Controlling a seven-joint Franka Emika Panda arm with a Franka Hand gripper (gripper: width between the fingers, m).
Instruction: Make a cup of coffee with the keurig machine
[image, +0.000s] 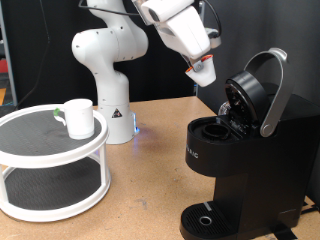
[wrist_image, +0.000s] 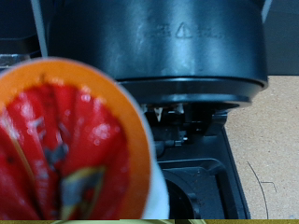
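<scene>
white two-tier round stand (image: 40, 185), wooden tabletop (image: 150, 180), red-topped pod (wrist_image: 70, 149)

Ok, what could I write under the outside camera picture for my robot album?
The tool holds a coffee pod above the open keurig machine while the cup waits on a round white stand.

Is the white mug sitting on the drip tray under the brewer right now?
No, the cup stands on the round white shelf at the exterior view's left, apart from the keurig machine.

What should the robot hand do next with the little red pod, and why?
Probably lower the pod straight down. The hand holds it just above the brewer, whose lid stands open over the empty pod hole.
</scene>
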